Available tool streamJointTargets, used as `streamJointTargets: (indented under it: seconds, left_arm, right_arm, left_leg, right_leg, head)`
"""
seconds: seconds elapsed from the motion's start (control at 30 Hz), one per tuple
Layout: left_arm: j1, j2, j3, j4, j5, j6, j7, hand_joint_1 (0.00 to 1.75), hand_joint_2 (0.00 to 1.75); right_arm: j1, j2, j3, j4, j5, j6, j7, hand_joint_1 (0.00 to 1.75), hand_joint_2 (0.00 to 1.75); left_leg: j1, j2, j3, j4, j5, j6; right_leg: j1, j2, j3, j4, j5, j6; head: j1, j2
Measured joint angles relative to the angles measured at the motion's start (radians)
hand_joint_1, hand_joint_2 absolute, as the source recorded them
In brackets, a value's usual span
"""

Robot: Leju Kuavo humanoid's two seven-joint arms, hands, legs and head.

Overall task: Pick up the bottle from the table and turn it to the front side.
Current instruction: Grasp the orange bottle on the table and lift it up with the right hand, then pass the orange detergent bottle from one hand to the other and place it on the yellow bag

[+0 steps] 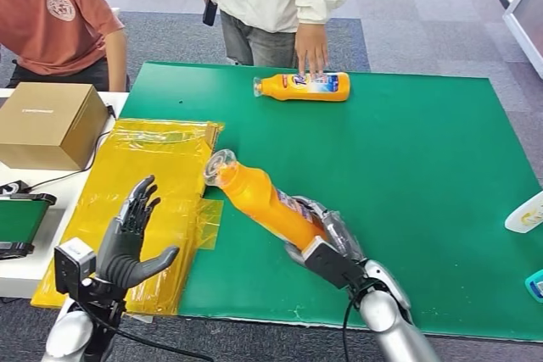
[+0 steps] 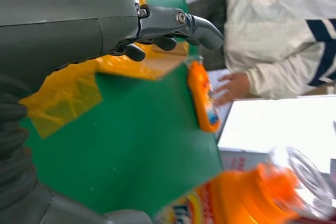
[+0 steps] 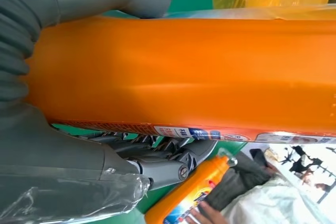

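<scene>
My right hand (image 1: 327,239) grips an orange bottle (image 1: 265,201) by its lower body, holding it tilted above the green mat (image 1: 410,175) with its clear cap toward the yellow sheet. Up close the bottle (image 3: 190,72) lies across my right hand (image 3: 79,145), thumb on one side and fingers on the other. My left hand (image 1: 131,239) hovers open over the yellow plastic sheet (image 1: 153,175), fingers spread, holding nothing. In the left wrist view the left hand (image 2: 79,19) is empty and the held bottle (image 2: 245,198) is blurred nearby.
A second orange bottle (image 1: 302,86) lies on its side at the mat's far edge, with a person's hand (image 1: 311,47) touching it. A cardboard box (image 1: 47,120) stands on the white table at left. Another person sits behind it. Small items (image 1: 529,214) lie at the right edge.
</scene>
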Motion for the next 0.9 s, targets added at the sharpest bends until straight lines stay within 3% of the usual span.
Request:
streamJointTargets:
  seconds: [0.37,0.7,0.83,0.9]
  left_arm:
    - [-0.055,0.002,-0.173,0.005,0.166,-0.075,0.063,0.00,1.75]
    - [-0.097,0.010,-0.222,0.048,0.212,-0.069,0.075,0.01,1.75]
    - [-0.108,0.010,-0.231,0.067,0.225,-0.063,0.102,1.75,1.75]
    - [-0.114,0.011,-0.238,0.077,0.218,-0.056,0.114,1.75,1.75]
  right_arm:
    - [-0.046,0.085,0.179,0.118,0.142,-0.108,-0.002,1.75,1.75]
    - [-0.103,0.101,0.286,0.177,0.225,-0.173,0.052,1.75,1.75]
    - [-0.118,0.102,0.315,0.181,0.252,-0.187,0.070,1.75,1.75]
    - [-0.124,0.102,0.324,0.185,0.261,-0.198,0.077,1.75,1.75]
  left_leg:
    - [0.000,0.000,0.000,0.000,0.000,0.000]
    - [0.000,0.000,0.000,0.000,0.000,0.000]
    - [0.000,0.000,0.000,0.000,0.000,0.000]
    - [0.000,0.000,0.000,0.000,0.000,0.000]
  right_leg:
    - [0.000,0.000,0.000,0.000,0.000,0.000]
    - [0.000,0.000,-0.001,0.000,0.000,0.000]
    - [0.000,0.000,-0.001,0.000,0.000,0.000]
    - [0.000,0.000,-0.001,0.000,0.000,0.000]
  head:
    - [0.000,0.000]
    - [0.000,0.000]
    - [0.000,0.000]
    - [0.000,0.000]
